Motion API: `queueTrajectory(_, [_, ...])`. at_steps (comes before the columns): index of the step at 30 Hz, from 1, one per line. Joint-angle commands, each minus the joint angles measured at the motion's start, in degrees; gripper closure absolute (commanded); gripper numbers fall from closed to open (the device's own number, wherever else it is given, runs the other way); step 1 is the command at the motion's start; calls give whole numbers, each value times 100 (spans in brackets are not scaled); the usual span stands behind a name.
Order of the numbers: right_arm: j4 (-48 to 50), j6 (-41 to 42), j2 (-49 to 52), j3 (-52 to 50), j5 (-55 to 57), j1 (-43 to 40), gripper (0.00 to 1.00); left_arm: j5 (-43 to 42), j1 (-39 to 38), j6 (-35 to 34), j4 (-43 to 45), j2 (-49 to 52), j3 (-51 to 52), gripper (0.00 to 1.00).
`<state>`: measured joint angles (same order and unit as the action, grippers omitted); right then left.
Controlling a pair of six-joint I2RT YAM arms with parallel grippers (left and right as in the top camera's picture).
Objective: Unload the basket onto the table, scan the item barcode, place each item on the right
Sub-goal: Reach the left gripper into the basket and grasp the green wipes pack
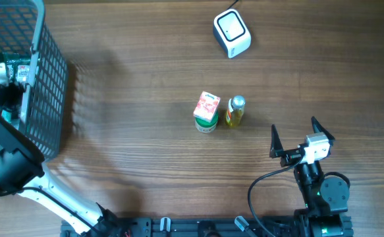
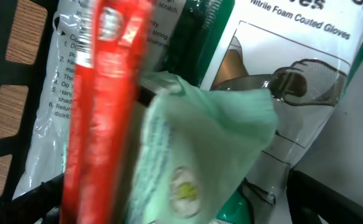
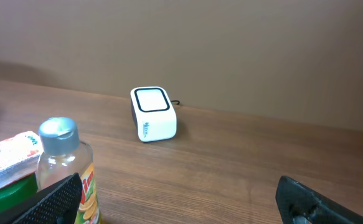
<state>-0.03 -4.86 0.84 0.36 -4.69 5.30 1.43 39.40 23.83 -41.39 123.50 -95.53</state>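
Two arms at a wooden table (image 1: 145,171).

Far left, 10 o'clock on the overhead: wire basket (image 1: 50,79), grey mesh. The left arm (image 1: 7,158) reaches over its near rim. Left claw (image 1: 12,82) is down among the contents. It stands wide open and has hold of nothing.

Left wrist view is crowded with packaging, very close and partly blurred:
- red-and-white packet (image 2: 103,106) at 9 o'clock, standing on end
- pale green pouch (image 2: 193,155) at centre, lying over its neighbours
- glove pack (image 2: 293,87) at 3 o'clock, printed "Nitrile Foam Coated Gloves"

These fill the lens and block most of the view of the table.

Table centre: small carton (image 1: 206,110), pink-and-white top over green. A bottle (image 1: 235,110) stands just beside it at its 3 o'clock, upright, with a silver cap and a yellow label. Whether the two touch I cannot tell. No barcode can be made out on either.

Barcode scanner (image 1: 232,33), a white box with a dark window, sits at 1 o'clock, well apart from the pair, with bare wood between them.

Right claw (image 1: 293,126) at 4 o'clock, near the bottle but apart from it. Its jaws are spread wide and hold nothing. In its wrist view the carton and bottle fill the 8 o'clock corner, and the scanner shows unobstructed beyond.
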Motion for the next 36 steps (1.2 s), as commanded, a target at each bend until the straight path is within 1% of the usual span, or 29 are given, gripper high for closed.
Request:
queueTrajectory(1, [17, -76, -42, -7, -9, -35, 0, -138, 9, -7, -44, -398, 57, 0])
queueTrajectory(6, [17, -79, -42, -7, -9, -35, 0, -22, 9, -4, -76, -688, 57, 0])
queueTrajectory(11, [17, -76, -42, -7, -9, -35, 0, 160, 11, 2, -153, -706, 61, 0])
queueTrajectory(13, [17, -79, -42, -7, -9, -35, 0, 162, 11, 33, -151, -645, 63, 0])
queueTrajectory(18, [17, -79, -39, -7, -7, -35, 0, 101, 11, 435, -153, -391, 125, 0])
queueTrajectory(26, [17, -79, -42, -7, -9, -35, 0, 87, 136, 557, -107, 131, 179, 0])
queueTrajectory(31, [17, -79, -39, -7, -9, -35, 0, -101, 188, 555, -44, 308, 179, 0])
queueTrajectory(32, [17, -79, -42, -7, -7, -35, 0, -101, 186, 553, -20, 313, 179, 2])
queueTrajectory(33, [17, -79, -42, -7, -9, -35, 0, -101, 186, 555, 2, 313, 179, 11])
queueTrajectory(34, [17, -79, -42, -7, -7, -35, 0, -98, 186, 555, 20, 313, 179, 22])
queueTrajectory(35, [17, -79, -39, -7, -9, -35, 0, -98, 186, 555, 20, 313, 179, 40])
queueTrajectory(36, [17, -79, -42, -7, -9, -35, 0, -101, 186, 553, 20, 313, 179, 53])
